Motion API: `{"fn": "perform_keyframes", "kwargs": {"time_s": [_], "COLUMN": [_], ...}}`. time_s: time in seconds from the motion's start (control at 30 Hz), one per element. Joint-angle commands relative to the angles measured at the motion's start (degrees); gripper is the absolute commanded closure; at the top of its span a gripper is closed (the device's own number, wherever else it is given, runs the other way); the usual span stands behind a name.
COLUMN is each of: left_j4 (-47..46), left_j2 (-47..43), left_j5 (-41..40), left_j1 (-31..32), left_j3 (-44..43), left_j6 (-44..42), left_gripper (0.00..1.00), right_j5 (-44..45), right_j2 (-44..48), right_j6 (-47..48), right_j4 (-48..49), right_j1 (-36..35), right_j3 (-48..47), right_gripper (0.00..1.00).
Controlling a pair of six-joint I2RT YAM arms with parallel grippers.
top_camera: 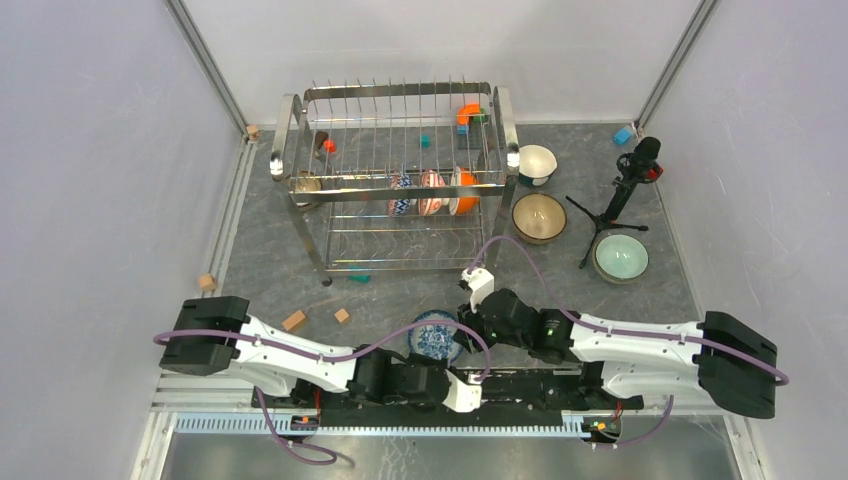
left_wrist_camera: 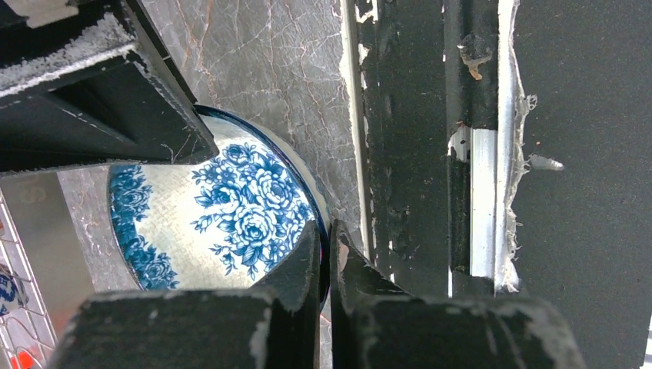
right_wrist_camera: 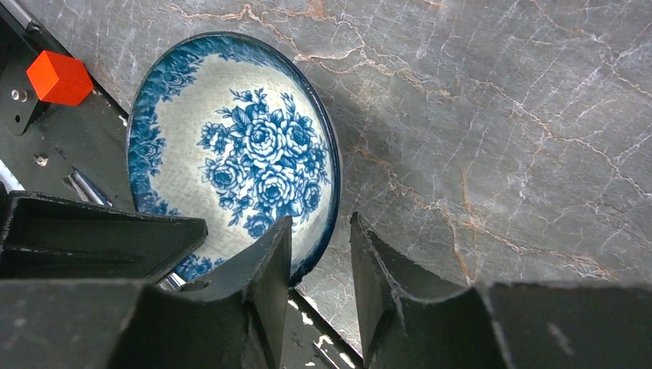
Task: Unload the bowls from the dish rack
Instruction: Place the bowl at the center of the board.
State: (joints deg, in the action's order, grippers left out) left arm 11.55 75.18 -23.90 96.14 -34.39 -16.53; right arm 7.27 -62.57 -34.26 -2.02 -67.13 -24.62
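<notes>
Bottom centre, top view: white ceramic bowl with blue flowers [top_camera: 435, 338] on grey marbled table [top_camera: 260, 265], out of rack.
Left gripper [left_wrist_camera: 328, 246]: pressed together, apparently empty.
Right gripper [right_wrist_camera: 321, 238]: jaws part spread beside bowl rim, nothing between.
Right of centre: pale green bowl [top_camera: 620, 257], tan bowl [top_camera: 539, 217], white bowl [top_camera: 537, 163] on table.
Upper centre: chrome wire dish rack [top_camera: 400, 90] holds at least four bowls.
Judged about half done.

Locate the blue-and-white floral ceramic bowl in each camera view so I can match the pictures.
Top external: blue-and-white floral ceramic bowl, lower centre.
Left wrist: the bowl, lower left of centre.
Right wrist: the bowl, upper left.
Shared landmark: the grey marbled tabletop beside it, in all three views.
</notes>
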Motion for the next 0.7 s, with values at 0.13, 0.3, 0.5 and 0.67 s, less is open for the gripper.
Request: {"fn": "perform_keyframes", "kwargs": {"time_s": [0.13, 0.3, 0.5, 0.67], "left_j4": [-4.4, -4.8, -5.2, -6.5], "left_j2": [0.0, 0.7, 1.0, -0.6], "left_j5": [-3.2, -3.5, -5.4, -7.3], "left_j1": [0.5, 0.6, 0.9, 0.9], "left_j3": [-3.3, -4.0, -4.5, -4.0], "left_j6": [1.0, 1.1, 2.5, 4.3], "left_gripper": [0.98, 0.98, 0.92, 0.66], "right_j5": [-0.5, -1.0, -0.1, 0.9], "right_j2": [-0.6, -2.5, -1.8, -0.2], "right_j6": [-1.2, -1.8, -2.5, -2.7], "right_j4": [3.6, 4.5, 5.0, 4.1], "right_j1": [-0.3, -0.4, -0.4, -0.3], "right_j3": [-0.6, -0.8, 0.2, 1.0], "right_gripper": [0.68, 0.74, 0.95, 1.0]}}
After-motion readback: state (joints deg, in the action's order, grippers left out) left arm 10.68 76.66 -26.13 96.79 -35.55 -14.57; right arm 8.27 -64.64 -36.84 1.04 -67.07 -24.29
